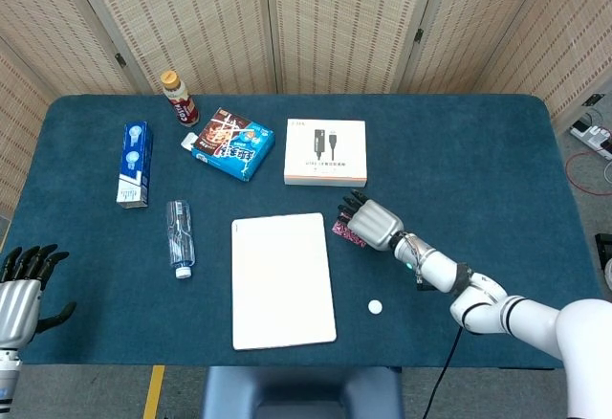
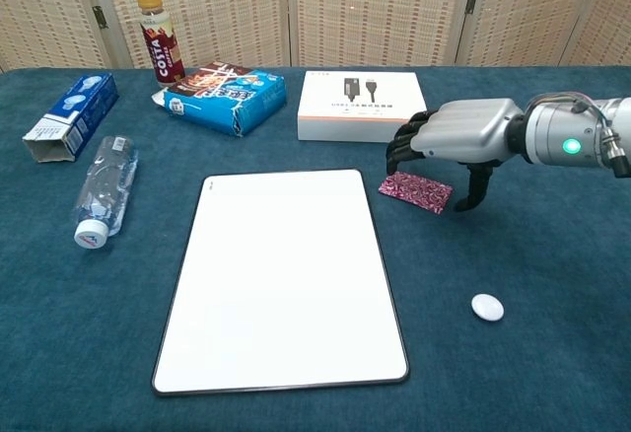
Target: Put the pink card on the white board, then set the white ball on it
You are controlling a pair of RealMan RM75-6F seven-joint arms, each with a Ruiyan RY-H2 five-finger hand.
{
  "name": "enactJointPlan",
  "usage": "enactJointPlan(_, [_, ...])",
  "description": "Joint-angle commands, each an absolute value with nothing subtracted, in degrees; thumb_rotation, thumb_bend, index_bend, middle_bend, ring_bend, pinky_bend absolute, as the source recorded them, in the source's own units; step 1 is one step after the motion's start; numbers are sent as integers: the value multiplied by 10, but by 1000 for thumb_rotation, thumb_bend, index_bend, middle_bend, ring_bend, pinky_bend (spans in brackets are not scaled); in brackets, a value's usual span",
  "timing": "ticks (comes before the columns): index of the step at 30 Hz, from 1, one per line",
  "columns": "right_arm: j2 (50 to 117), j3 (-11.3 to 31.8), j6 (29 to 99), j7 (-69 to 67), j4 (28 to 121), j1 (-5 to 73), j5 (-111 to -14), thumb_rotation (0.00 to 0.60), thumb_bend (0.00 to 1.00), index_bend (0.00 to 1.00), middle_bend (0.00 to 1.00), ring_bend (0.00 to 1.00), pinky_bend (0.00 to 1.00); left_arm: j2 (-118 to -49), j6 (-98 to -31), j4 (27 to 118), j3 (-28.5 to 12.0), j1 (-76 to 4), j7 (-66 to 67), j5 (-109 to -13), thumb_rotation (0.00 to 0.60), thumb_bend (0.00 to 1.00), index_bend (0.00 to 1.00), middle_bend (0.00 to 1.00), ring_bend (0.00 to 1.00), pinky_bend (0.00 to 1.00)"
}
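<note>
1. Chest view: right hand (image 2: 455, 139) hovers directly over the pink card (image 2: 415, 191), palm down, fingers arched and apart, thumb hanging toward the card's right edge. Nothing in its grasp; no contact visible.
2. Pink card lies flat on the desk (image 2: 552, 333), just right of the white board's (image 2: 286, 279) far right corner, apart from its edge. Near the white box (image 2: 364, 106) behind it.
3. White ball (image 2: 487, 307) sits on the desk, nearer and right of the board, untouched.
4. Left hand (image 1: 19, 295) at the near left desk edge in the head view, fingers spread, empty.
5. Judgement: step in hand is the card pickup. A thin card flat on cloth is hard to lift; best to press the fingertips on the far edge and bring the thumb under the near right edge, or slide it leftward onto the board.
6. Risk: the card bending or slipping from a shallow pinch.
</note>
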State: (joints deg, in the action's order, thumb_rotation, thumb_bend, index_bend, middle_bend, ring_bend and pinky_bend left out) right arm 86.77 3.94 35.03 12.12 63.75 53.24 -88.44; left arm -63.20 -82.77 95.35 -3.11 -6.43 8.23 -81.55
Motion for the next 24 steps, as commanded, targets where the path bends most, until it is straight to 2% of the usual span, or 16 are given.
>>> enactJointPlan(1, [874,37,349,123,630,539,-882,600,252,182,123,0,0,-631,-827,954,-31,-64,83,-815,600,262,230,161,123,0])
enactJointPlan(24, [886,20,317,141,607,574,-864,600,252,182,114,0,0,-629,-828,959,-29,-61,85,-813,600,262,232,161,123,0])
